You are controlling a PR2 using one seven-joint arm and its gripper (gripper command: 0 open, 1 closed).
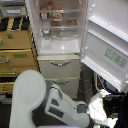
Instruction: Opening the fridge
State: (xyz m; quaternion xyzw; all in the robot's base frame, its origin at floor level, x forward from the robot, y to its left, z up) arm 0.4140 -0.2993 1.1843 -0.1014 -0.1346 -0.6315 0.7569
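Exterior view: the tall white fridge (59, 30) stands at top centre, its large upper door (107, 42) swung wide toward this view's right, with a green sticker (115, 57) on its face. White shelves inside carry a few small items. Below sit 2 white drawers with silver handles (59, 63), both closed. The tan wooden drawer cabinet (17, 55) stands at this view's left. The robot's white arm (55, 102) fills the bottom; its gripper (100, 107) is blurred, so I cannot tell how far open it is or whether it holds anything.

Risk, as I judge it: the door's lower edge hangs near the arm, so a careless withdrawal could knock it.
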